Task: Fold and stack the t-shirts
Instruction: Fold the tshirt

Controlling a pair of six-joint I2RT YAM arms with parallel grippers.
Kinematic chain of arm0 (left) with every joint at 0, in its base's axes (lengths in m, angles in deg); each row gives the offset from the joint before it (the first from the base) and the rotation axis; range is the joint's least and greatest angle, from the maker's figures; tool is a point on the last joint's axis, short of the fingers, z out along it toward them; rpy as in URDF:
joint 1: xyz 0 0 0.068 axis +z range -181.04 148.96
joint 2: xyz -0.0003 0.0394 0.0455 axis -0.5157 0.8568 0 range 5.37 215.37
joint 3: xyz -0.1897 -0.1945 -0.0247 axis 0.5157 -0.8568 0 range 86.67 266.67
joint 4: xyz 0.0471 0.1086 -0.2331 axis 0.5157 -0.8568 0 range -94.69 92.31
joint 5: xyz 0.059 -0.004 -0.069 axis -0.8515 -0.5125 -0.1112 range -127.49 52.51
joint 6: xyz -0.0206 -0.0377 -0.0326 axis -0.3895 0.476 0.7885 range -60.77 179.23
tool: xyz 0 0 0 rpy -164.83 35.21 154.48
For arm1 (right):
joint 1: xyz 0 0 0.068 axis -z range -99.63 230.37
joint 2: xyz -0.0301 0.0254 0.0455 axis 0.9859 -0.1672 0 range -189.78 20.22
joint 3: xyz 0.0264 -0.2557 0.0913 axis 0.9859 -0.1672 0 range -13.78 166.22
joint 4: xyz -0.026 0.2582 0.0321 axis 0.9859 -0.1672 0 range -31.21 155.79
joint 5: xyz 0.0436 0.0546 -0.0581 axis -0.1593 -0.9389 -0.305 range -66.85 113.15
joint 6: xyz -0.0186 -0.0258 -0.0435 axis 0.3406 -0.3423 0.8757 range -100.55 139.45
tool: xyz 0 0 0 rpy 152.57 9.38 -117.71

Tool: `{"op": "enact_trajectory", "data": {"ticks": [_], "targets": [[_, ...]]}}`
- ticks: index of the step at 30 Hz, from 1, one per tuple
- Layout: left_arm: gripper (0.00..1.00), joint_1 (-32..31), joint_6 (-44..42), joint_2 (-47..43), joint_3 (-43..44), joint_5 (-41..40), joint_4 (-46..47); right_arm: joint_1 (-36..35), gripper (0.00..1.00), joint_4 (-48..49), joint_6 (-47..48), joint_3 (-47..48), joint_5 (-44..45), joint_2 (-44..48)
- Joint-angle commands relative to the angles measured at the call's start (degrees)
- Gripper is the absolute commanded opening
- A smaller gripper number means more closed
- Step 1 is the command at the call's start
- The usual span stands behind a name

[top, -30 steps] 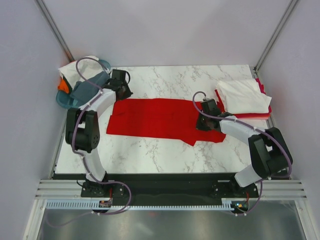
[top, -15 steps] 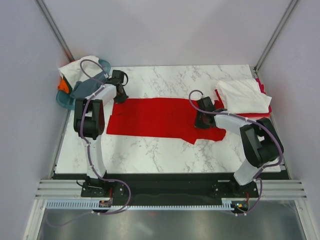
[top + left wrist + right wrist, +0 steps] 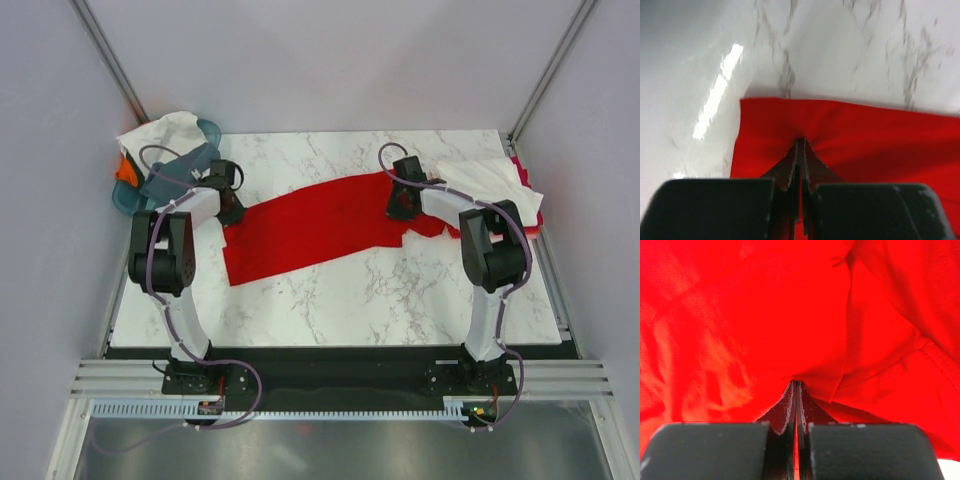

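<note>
Red tee (image 3: 320, 225): is lying as a long band across the middle of the counter (image 3: 400, 300), slanting from near-left to far-right. It looks already narrowed lengthwise, with a sleeve bunching at its right end.
Left hand (image 3: 228, 205): is pressing its fingers together on the tee's left end. In the wrist view the cloth is puckering into the tips near the hem corner, with bare marble beyond.
Right hand (image 3: 405, 200): is pinching the tee's far-right end, just beside the stack. Its wrist view is filling with red folds drawn into the closed tips.
Stack (image 3: 490, 185): is sitting at the far-right corner, a folded white tee on top and red showing beneath. I cannot tell whether the red tee's end is touching it.
Basket (image 3: 125, 200): is holding unfolded tees (image 3: 160, 132) in white, grey and orange at the far-left corner.
Step in hand: folding the red tee. With both ends gripped, the hands are probably turning the band on the counter before the next crosswise fold.
Progress: one tee is being worked and at least two look finished, with several waiting in the basket, so this is roughly midway.
Next move calls for: both hands travelling together and keeping even tension, then letting go once the band has swung round to lie front-to-back.
Risk: the sleeve at the right is hanging loose and could be trapped crooked inside the fold.
</note>
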Motion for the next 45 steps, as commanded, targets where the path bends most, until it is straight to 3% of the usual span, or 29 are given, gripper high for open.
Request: {"op": "enact_trajectory", "data": {"ticks": [1, 4, 7, 15, 20, 28, 34, 41, 45], "targets": [[0.02, -2.56, 5.09, -5.50, -9.91, 2.06, -0.65, 0.53, 0.00, -3.40, 1.51, 7.91, 1.64, -6.22], [0.02, -2.74, 7.02, -11.90, -22.02, 5.92, 3.56, 2.37, 0.00, -4.90, 2.13, 13.36, 1.12, -11.15], [0.02, -4.58, 8.52, -18.06, -28.80, 8.91, 6.03, 4.22, 0.00, -5.25, 2.65, 17.67, -0.64, -15.01], [0.02, -13.79, 11.77, -28.36, -37.61, 10.24, 5.42, 4.58, 0.00, -11.23, 7.31, 32.59, -2.31, -25.21], [0.02, -20.83, 18.70, -35.65, -44.99, 8.74, 5.07, 4.23, 0.00, -14.12, 8.72, 39.73, -6.25, -30.92], [0.02, -30.51, 30.93, -56.98, -59.66, 6.72, 7.09, 2.21, 0.03, -15.62, 8.55, 46.68, -6.79, -34.44], [0.03, -31.48, 29.44, -64.49, -60.30, 9.18, 6.48, 2.29, 0.29, -15.80, 8.02, 51.16, -5.57, -35.50], [0.13, -31.65, 25.76, -64.15, -54.59, 7.43, 3.32, 4.49, 0.44, -15.89, 8.89, 54.33, -7.32, -34.98], [0.14, -29.64, 21.01, -57.84, -47.74, 7.69, 1.47, 4.40, 0.46, -14.57, 9.25, 51.97, -9.78, -31.56]]}}
